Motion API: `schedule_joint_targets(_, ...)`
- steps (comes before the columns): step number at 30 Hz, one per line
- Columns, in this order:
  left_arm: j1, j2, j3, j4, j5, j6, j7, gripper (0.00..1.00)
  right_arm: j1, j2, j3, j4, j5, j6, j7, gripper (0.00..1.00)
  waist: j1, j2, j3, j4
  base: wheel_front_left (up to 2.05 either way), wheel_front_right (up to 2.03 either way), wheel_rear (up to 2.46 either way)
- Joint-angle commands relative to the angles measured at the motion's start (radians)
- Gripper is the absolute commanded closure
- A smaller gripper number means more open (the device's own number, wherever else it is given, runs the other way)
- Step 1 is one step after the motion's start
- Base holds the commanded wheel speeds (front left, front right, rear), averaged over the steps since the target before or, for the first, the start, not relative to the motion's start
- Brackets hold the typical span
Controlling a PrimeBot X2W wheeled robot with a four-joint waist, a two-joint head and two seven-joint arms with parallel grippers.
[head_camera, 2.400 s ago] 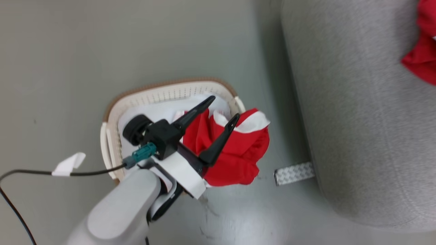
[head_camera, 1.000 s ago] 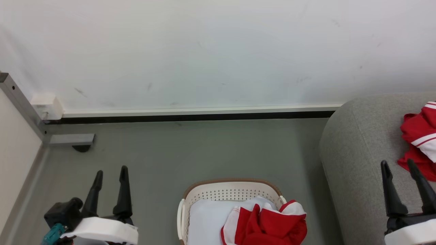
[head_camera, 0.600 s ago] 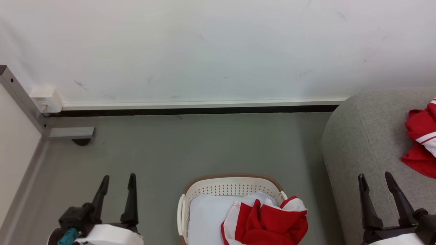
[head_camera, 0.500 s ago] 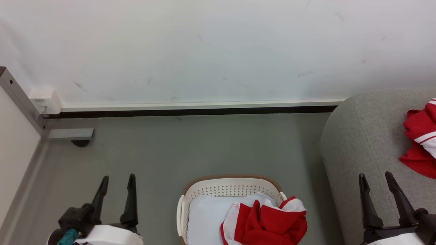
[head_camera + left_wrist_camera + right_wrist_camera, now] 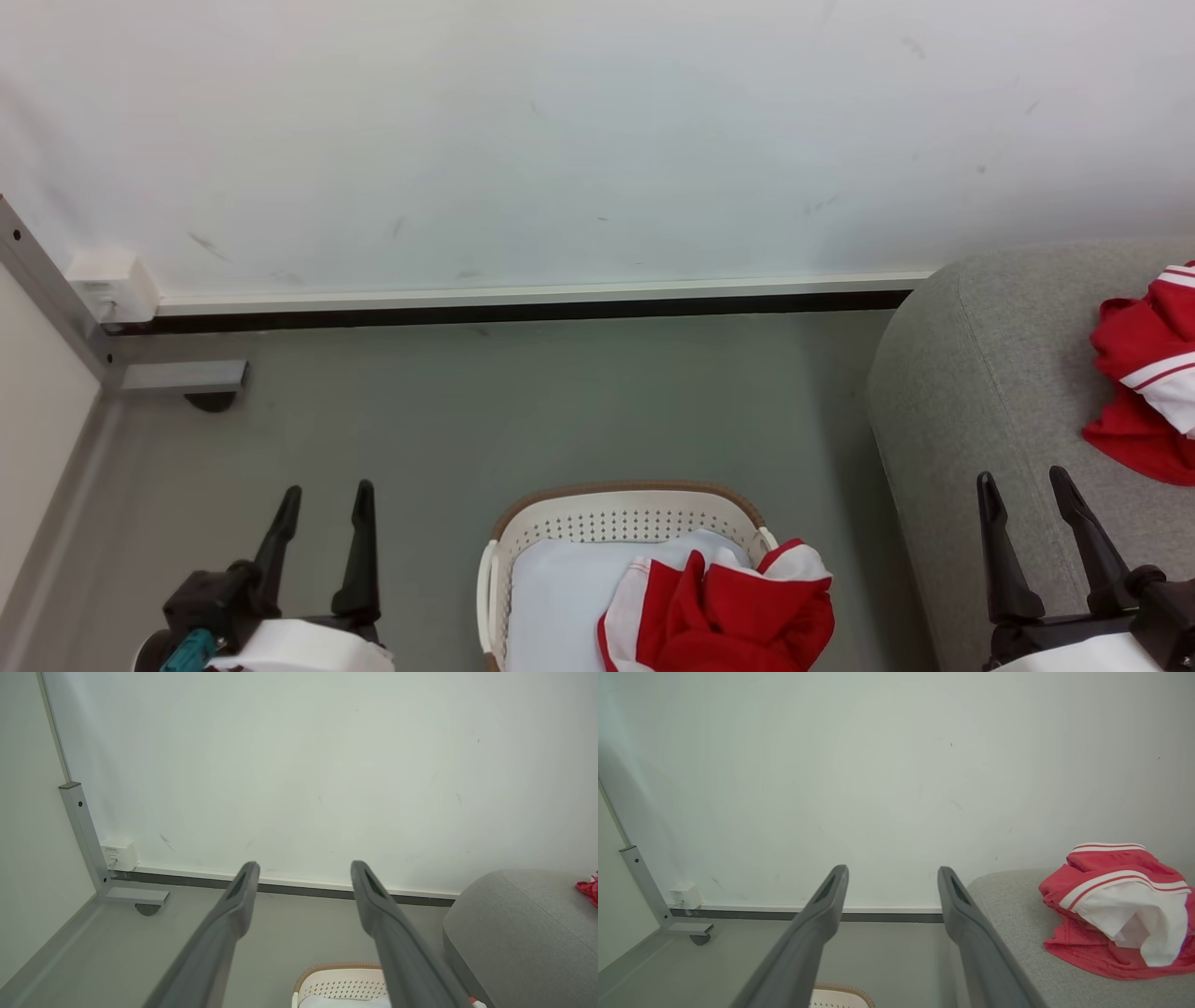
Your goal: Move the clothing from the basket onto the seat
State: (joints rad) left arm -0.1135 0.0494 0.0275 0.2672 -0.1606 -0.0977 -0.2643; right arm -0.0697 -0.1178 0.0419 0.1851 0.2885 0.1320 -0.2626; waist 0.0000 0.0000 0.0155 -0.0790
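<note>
Your left gripper sits at the lower left of the head view, over the grey floor. Its two dark fingers are spread wide and released, holding nothing. Your right gripper sits at the lower right, seen against the grey fabric of the sofa. It is equally wide apart and empty. Both point up toward the pale wall.

The basket stands on the floor between the two grippers, near the sofa's rounded end, with a strip of floor showing between them. A crumpled red garment with white trim lies in the basket's right half and spills over the right rim on the sofa side. The white liner pad shows bare in the left half.

A second red garment with red-and-white striped trim is heaped on the sofa seat at the right edge of the head view. In the right wrist view it lies to the right of your fingers, with a white part folded on top. Both grippers are apart from both garments. The head view cuts off the basket's near side, so you cannot tell how much clothing lies there.
</note>
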Motion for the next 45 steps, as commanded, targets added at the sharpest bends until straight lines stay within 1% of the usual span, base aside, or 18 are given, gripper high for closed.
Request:
schedule_joint_targets(1,0.000,0.003,0.001,0.003,-0.020,-0.002,0.000,0.00,-0.009,0.000,0.001,-0.004,-0.007,-0.002,-0.003,0.00,0.0000,0.0000,0.000,0.000,0.00,0.00,0.00)
schedule_joint_targets(16,-0.007,0.003,-0.019,0.011,-0.026,0.006,0.000,0.00,-0.011,-0.004,0.003,0.008,-0.007,-0.003,-0.003,0.00,0.0000,0.0000,0.000,-0.010,0.00,0.00,0.00)
schedule_joint_targets(22,-0.028,0.003,-0.029,0.002,-0.018,0.001,0.000,0.00,-0.026,-0.013,-0.030,-0.007,-0.010,-0.003,-0.003,0.00,0.0000,0.0000,0.036,-0.030,0.00,0.00,0.00)
schedule_joint_targets(25,-0.055,0.002,-0.049,0.006,-0.012,-0.006,0.000,0.00,-0.044,-0.020,-0.049,-0.019,-0.018,-0.002,-0.003,0.00,0.0000,0.0000,0.076,-0.050,0.00,0.00,0.00)
schedule_joint_targets(30,-0.119,0.003,-0.099,0.023,0.004,-0.021,0.000,0.00,-0.087,-0.012,-0.071,-0.047,-0.017,-0.002,-0.002,0.00,0.0000,0.0000,0.159,-0.096,0.00,0.00,0.00)
schedule_joint_targets(33,-0.175,0.005,-0.132,0.051,0.025,-0.025,0.000,0.00,-0.132,0.013,-0.085,-0.076,0.056,-0.002,-0.002,0.00,0.0000,0.0000,0.236,-0.129,0.00,0.00,0.00)
schedule_joint_targets(38,-0.284,0.037,-0.215,0.135,0.043,-0.032,0.000,0.00,-0.214,0.024,-0.078,-0.129,0.099,-0.002,-0.002,0.00,0.0000,0.0000,0.372,-0.189,0.00,0.00,0.00)
schedule_joint_targets(41,-0.355,0.071,-0.281,0.201,0.036,-0.033,0.002,0.00,-0.265,0.033,-0.080,-0.164,0.110,-0.002,-0.002,0.00,0.0000,0.0000,0.442,-0.229,0.00,0.00,0.00)
schedule_joint_targets(44,-0.415,0.098,-0.349,0.259,0.021,-0.033,0.015,0.00,-0.305,0.046,-0.075,-0.199,0.113,-0.002,-0.001,0.00,0.0000,0.0000,0.501,-0.269,0.00,0.00,0.00)
schedule_joint_targets(45,-0.415,0.098,-0.349,0.259,0.021,-0.033,0.015,0.00,-0.305,0.046,-0.075,-0.199,0.113,-0.002,-0.001,0.00,0.0000,0.0000,0.501,-0.269,0.00,0.00,0.00)
